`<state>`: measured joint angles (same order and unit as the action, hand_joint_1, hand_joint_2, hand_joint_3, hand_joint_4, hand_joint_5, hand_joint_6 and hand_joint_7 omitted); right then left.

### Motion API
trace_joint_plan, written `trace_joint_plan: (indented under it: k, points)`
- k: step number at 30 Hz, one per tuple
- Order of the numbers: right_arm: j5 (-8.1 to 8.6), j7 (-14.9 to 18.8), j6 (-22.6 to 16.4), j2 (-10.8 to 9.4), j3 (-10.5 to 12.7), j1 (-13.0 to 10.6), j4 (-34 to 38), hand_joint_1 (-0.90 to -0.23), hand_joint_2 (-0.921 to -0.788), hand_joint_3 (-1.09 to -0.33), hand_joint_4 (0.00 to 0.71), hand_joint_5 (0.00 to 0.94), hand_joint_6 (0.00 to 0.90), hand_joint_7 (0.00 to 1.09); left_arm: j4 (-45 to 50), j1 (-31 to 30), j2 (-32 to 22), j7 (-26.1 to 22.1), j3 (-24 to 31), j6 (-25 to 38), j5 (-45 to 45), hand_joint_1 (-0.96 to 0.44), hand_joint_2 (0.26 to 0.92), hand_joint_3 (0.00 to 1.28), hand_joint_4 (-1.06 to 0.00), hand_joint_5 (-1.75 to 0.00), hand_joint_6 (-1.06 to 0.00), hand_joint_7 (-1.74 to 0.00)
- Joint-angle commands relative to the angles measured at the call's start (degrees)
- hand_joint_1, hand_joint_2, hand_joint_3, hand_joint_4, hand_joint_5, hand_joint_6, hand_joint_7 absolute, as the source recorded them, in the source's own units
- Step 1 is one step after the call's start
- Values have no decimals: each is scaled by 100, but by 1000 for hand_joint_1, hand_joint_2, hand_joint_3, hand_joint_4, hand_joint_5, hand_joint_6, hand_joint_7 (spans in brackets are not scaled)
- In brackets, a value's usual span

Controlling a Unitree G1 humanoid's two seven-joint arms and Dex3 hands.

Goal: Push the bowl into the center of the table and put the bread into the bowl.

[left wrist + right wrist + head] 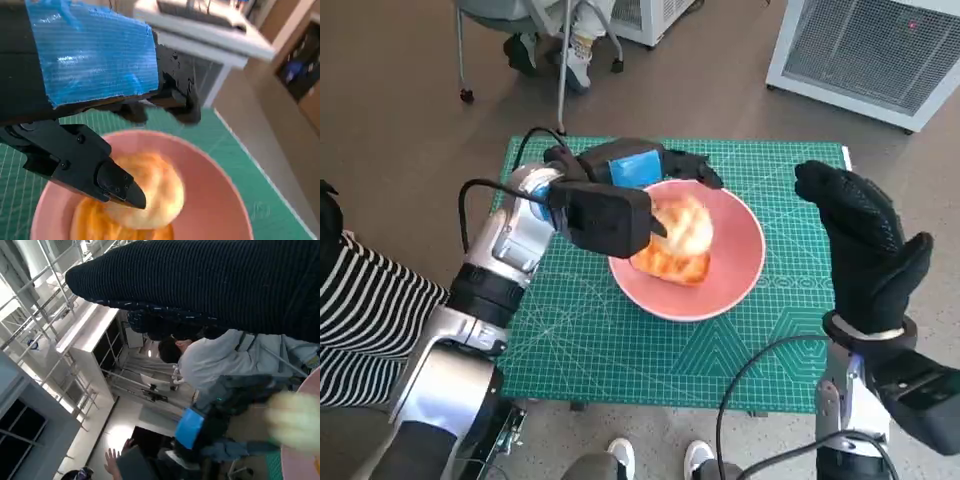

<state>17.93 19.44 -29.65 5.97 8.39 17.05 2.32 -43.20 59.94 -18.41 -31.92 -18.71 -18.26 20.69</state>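
**Mia:** Where is the bread (678, 240) right now?

**Sam:** One piece sits inside the pink bowl (740, 262), and the round one is in the air above it. The bowl is on the green mat (620, 350), close to the middle of it.

**Mia:** So what is the left hand (620, 190) doing over the bowl?

**Sam:** It hangs over the far and left side of the bowl. In the left wrist view one dark fingertip (131, 196) is right at the bread, maybe touching it. The other fingers reach across the bowl's far rim. It has let go of the bread.

**Mia:** Why would it be there?

**Sam:** I think it is there because it is putting the bread in. One piece lies flat in the bowl and the round one is just above it, so the job looks almost done.

**Mia:** And the right hand (860, 245)?

**Sam:** It is to the right of the bowl, not touching it. Its fingers point up and it holds nothing. I think it waits out of the way.
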Motion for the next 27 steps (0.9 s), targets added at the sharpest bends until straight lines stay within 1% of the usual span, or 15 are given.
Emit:
trace_joint_plan:
  k: [1,4,8,14,20,21,22,24,27]
  points:
    - [17,-52,85,-2,26,-101,12,-707,-921,-726,181,0,68,429,28,70,-60,-127,-9,-112,-34,-414,836,12,-89,-2,-236,-10]
    - [26,-65,114,12,39,-83,-8,-707,-921,-726,181,0,67,430,90,26,-124,-173,22,-152,-56,-449,844,12,-44,0,-201,-3]
    - [23,-87,162,36,55,-49,-35,-707,-921,-726,181,0,66,432,163,-29,-215,-200,109,-189,-129,-481,849,10,-12,0,-172,-1]
    - [34,-123,272,87,93,19,-119,-706,-921,-727,180,0,65,434,325,-141,-336,-414,397,-178,-497,-512,853,8,0,1,-138,0]
    - [8,-186,407,163,136,118,-231,-706,-921,-728,180,0,63,437,630,-355,-431,-653,825,-152,-1149,-512,858,8,1,1,-122,0]
    - [-5,-203,436,181,146,153,-246,-706,-921,-727,181,0,64,437,710,-423,-434,-683,967,-171,-1353,-521,871,20,1,1,-102,0]
    - [-14,-214,457,195,153,177,-257,-706,-921,-727,181,0,64,438,768,-470,-435,-704,1065,-179,-1497,-509,867,26,1,1,-101,-15]
    - [-38,-241,505,219,169,237,-273,-706,-921,-729,182,1,63,439,870,-583,-397,-754,1291,-178,-1839,-493,866,31,1,1,-104,-31]
    - [-97,-307,587,268,190,382,-269,-706,-921,-731,183,1,63,440,892,-806,-127,-787,1762,-320,-2604,-482,873,35,-1,0,-115,-41]
